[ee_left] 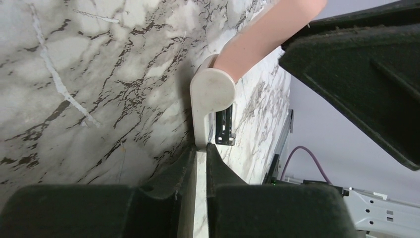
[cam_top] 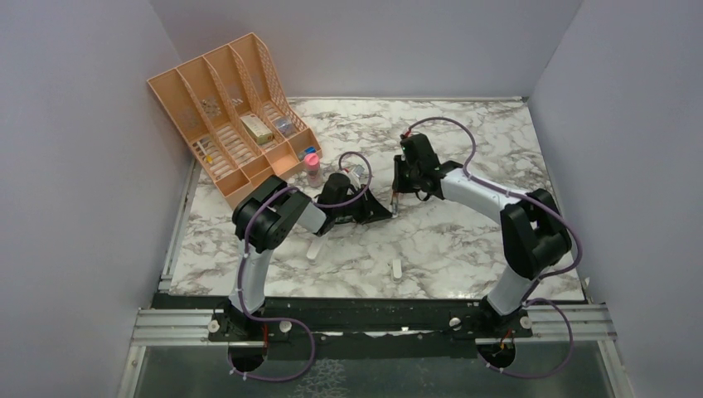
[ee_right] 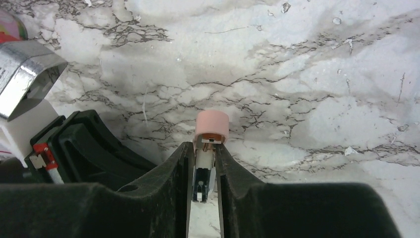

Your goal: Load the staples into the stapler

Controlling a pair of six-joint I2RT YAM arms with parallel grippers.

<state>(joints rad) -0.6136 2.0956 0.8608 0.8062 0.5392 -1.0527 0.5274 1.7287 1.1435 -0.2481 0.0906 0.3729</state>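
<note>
Overhead first: both arms reach to the middle of the grey-veined white marble desk [cam_top: 464,240]. The left hand [cam_top: 386,212] and right hand [cam_top: 397,197] meet tip to tip, and what sits between them is too small to read from this view. A peach slotted plastic desk organiser [cam_top: 224,116] stands far left, with a small pink-capped bottle [cam_top: 312,163] just in front of it. Two short pale strips [cam_top: 397,268] lie apart on the desk nearer the arm bases; cannot tell whether they are staples.

Left wrist: the left hand's fingers are pressed onto the flat cream base of the pink-and-cream plastic stapler [ee_left: 210,91]. Its pink upper arm [ee_left: 267,34] stands raised off the base, and a black metal channel [ee_left: 225,126] shows beside it.

Right wrist: the right hand's fingers pinch the stapler's pink arm, whose rounded end pokes past the tips, over bare desk.
</note>
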